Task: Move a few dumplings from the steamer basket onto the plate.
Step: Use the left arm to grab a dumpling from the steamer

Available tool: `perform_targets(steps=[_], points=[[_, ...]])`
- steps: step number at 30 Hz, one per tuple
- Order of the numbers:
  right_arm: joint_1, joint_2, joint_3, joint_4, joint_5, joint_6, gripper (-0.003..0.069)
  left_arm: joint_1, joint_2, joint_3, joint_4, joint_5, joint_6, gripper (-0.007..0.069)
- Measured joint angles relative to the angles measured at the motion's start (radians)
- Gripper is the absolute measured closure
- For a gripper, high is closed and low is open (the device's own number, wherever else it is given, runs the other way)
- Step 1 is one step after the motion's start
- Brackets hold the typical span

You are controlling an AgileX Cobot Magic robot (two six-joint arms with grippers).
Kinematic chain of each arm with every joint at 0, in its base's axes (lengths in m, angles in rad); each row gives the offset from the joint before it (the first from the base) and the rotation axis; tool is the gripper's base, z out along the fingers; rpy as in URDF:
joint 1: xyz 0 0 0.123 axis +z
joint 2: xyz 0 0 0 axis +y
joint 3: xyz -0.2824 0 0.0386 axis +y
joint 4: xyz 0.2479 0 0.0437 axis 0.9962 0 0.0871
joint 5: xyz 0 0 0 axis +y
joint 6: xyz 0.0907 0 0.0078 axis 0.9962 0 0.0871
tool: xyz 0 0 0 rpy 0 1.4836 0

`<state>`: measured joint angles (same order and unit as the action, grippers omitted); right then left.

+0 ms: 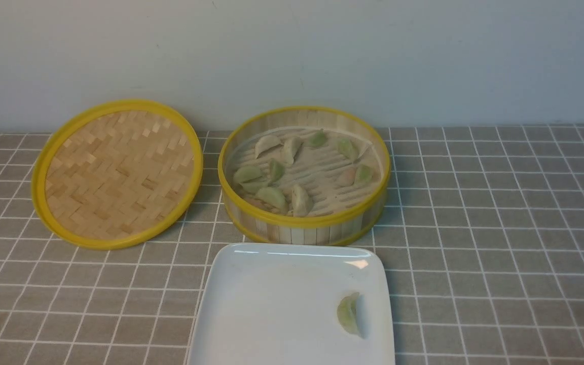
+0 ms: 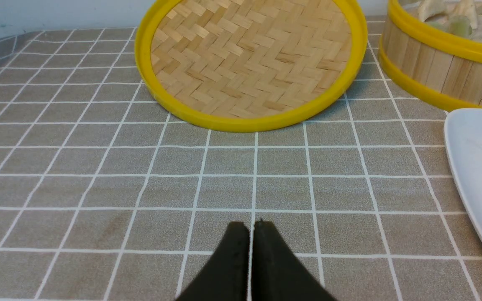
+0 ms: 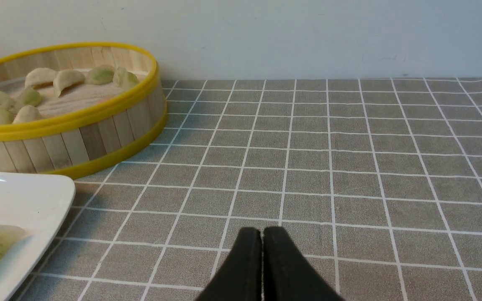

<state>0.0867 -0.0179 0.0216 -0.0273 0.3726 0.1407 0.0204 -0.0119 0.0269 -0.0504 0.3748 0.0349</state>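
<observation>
The bamboo steamer basket (image 1: 303, 226) stands at the back centre and holds several pale green and cream dumplings (image 1: 271, 195), a pinkish one (image 1: 345, 177) among them. In front of it lies the white square plate (image 1: 271, 304) with one green dumpling (image 1: 349, 314) near its right edge. Only the tip of my left gripper shows in the front view, at the bottom left corner. My left gripper (image 2: 251, 228) is shut and empty above the tablecloth, left of the plate (image 2: 479, 167). My right gripper (image 3: 262, 232) is shut and empty above the cloth, right of the plate (image 3: 36, 196) and the basket (image 3: 98, 138).
The flat woven-bamboo lid (image 1: 117, 172) with its yellow rim lies left of the basket, close to it. A grey checked cloth (image 1: 500, 228) covers the table, and a pale wall stands right behind the basket and lid.
</observation>
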Motion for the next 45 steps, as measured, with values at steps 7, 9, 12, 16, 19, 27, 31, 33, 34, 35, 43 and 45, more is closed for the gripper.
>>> perform_targets(steps=[7,9,12,16,19,27,31,33,34,35,43,45], points=[[0.000,0.000,0.000,0.000,0.000,0.000,0.0663,0.000,0.000,0.000,0.000,0.000,0.000,0.0629],[0.000,0.000,0.000,0.000,0.000,0.000,0.0663,0.000,0.000,0.000,0.000,0.000,0.000,0.0629],[0.000,0.000,0.000,0.000,0.000,0.000,0.0663,0.000,0.000,0.000,0.000,0.000,0.000,0.0629],[0.000,0.000,0.000,0.000,0.000,0.000,0.0663,0.000,0.000,0.001,0.007,-0.015,0.002,0.0629],[0.000,0.000,0.000,0.000,0.000,0.000,0.0663,0.000,0.000,0.001,-0.053,-0.103,-0.048,0.0629],[0.000,0.000,0.000,0.000,0.000,0.000,0.0663,0.000,0.000,0.001,-0.383,-0.413,-0.225,0.0629],[0.000,0.000,0.000,0.001,0.000,0.000,0.0663,0.000,0.000,0.001,-0.488,-0.576,-0.257,0.0629],[0.000,0.000,0.000,0.004,0.000,0.002,0.0663,0.000,0.000,-0.021,-0.526,-0.675,-0.322,0.0629],[0.000,0.000,0.001,0.027,-0.006,0.012,0.0663,0.000,0.000,-0.060,-0.514,-0.675,-0.342,0.0629],[0.001,0.000,0.003,0.067,-0.019,0.027,0.0663,-0.001,0.001,-0.106,-0.485,-0.662,-0.354,0.0629],[0.004,0.000,0.006,0.509,-0.291,0.189,0.0663,-0.006,0.304,-0.640,-0.094,-0.137,-0.366,0.0629],[0.004,0.000,0.006,0.576,-0.345,0.196,0.0663,-0.006,0.456,-0.822,-0.066,0.132,-0.317,0.0629]])
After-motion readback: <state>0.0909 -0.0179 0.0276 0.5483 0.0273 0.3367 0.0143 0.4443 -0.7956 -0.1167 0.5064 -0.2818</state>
